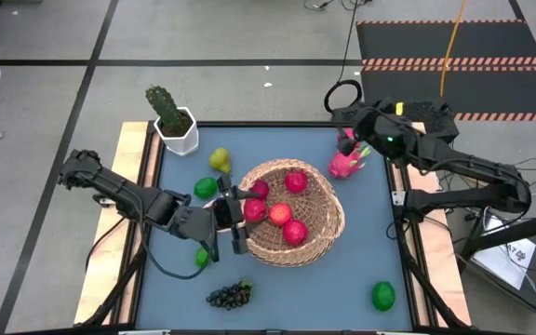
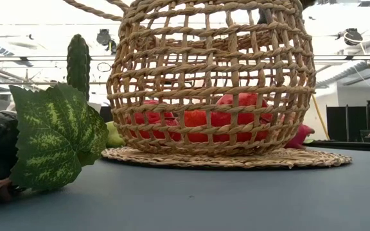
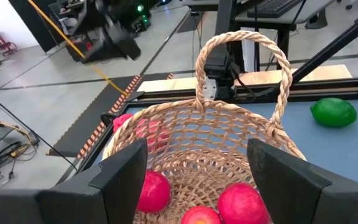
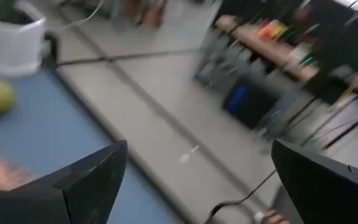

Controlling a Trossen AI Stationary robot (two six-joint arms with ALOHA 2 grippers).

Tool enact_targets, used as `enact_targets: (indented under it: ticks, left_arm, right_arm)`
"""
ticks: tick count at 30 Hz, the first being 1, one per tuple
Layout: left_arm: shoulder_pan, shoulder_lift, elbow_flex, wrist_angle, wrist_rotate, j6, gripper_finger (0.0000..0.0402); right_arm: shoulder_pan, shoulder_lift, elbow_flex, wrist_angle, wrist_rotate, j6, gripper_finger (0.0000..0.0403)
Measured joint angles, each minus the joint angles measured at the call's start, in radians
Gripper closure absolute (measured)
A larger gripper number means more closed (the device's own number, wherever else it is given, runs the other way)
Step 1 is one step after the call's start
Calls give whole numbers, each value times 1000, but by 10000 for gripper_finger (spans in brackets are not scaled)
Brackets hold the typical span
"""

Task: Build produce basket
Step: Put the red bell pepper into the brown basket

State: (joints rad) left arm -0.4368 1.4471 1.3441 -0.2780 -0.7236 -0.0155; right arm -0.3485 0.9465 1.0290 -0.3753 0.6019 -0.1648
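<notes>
The tan wicker basket (image 1: 314, 228) stands mid-table with several red apples (image 1: 294, 181) inside; they also show in the low view (image 2: 198, 119) and the left wrist view (image 3: 241, 202). My left gripper (image 1: 235, 221) is open at the basket's left rim, its fingers (image 3: 120, 177) spread above the rim and empty. My right gripper (image 1: 361, 141) is open high above the far side of a pink dragon fruit (image 1: 344, 165), which lies on the table at the basket's far right. Nothing shows between its fingers (image 4: 89, 177).
A cactus in a white pot (image 1: 175, 123) stands at the far left. A pear (image 1: 219, 160) and limes (image 1: 206, 187) (image 1: 202, 257) lie left of the basket. Dark grapes (image 1: 231, 295) and another lime (image 1: 382, 296) lie near the front edge.
</notes>
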Motion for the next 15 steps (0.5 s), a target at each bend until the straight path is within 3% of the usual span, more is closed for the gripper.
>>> enact_targets:
  ticks: [8, 15]
  left_arm:
    - [-1, 0, 0, -10, 0, 4, 128]
    - [-1, 0, 0, -10, 0, 4, 128]
  right_arm:
    - [-251, 55, 26, 4, -320, 56, 12]
    - [-454, 197, 27, -45, -550, 43, 12]
